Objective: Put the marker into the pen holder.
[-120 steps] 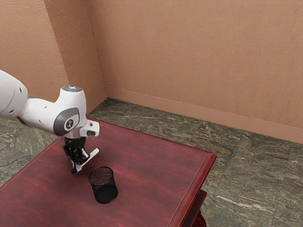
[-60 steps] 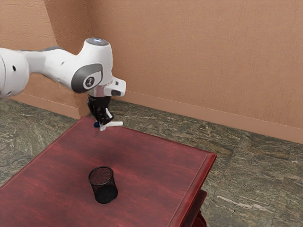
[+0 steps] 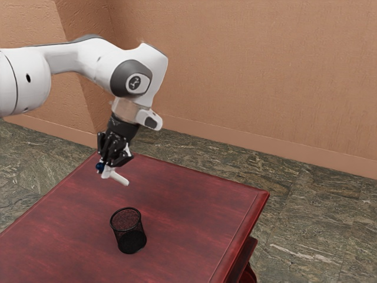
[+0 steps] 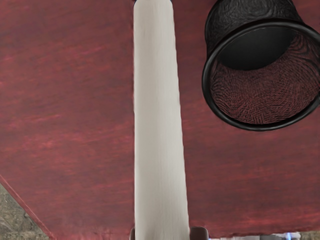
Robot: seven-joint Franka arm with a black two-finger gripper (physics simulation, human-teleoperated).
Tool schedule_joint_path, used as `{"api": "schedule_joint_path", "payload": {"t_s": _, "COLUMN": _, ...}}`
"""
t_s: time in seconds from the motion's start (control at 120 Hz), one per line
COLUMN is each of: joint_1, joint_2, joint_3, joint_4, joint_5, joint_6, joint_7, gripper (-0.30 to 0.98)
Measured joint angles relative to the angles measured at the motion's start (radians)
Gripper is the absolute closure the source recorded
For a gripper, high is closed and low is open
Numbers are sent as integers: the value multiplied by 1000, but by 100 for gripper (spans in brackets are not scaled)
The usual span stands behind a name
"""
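My gripper is shut on the white marker, high above the table near its far left corner in the exterior view. The marker tilts down toward that view's right, with a dark blue end at the fingers. In the wrist view the pale marker stretches away from the fingertips at the lower edge. The black mesh pen holder stands upright on the table, lower than the marker and apart from it. Its round mouth faces the camera in the wrist view, where the pen holder is beside the marker.
The dark red wooden table extends around the pen holder, its edge dropping to a green-grey stone floor. A tan wall rises behind.
My hand has risen from near the tabletop with the marker, moved toward the exterior view's right, and then tilted. Between the last two pictures the marker's white end has swung downward. The pen holder has stayed put.
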Motion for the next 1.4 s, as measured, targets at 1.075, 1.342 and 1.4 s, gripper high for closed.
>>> {"api": "schedule_joint_path", "payload": {"t_s": 1.075, "joint_1": -73, "joint_2": 144, "joint_3": -6, "joint_4": 56, "joint_5": -91, "joint_6": -281, "joint_7": -38, "gripper": 79}}
{"api": "schedule_joint_path", "payload": {"t_s": 1.342, "joint_1": -67, "joint_2": 233, "joint_3": -5, "joint_4": 125, "joint_5": -91, "joint_6": -232, "joint_7": -42, "gripper": 79}}
{"api": "schedule_joint_path", "payload": {"t_s": 1.4, "joint_1": -66, "joint_2": 248, "joint_3": -5, "joint_4": 132, "joint_5": -91, "joint_6": -223, "joint_7": -43, "gripper": 79}}
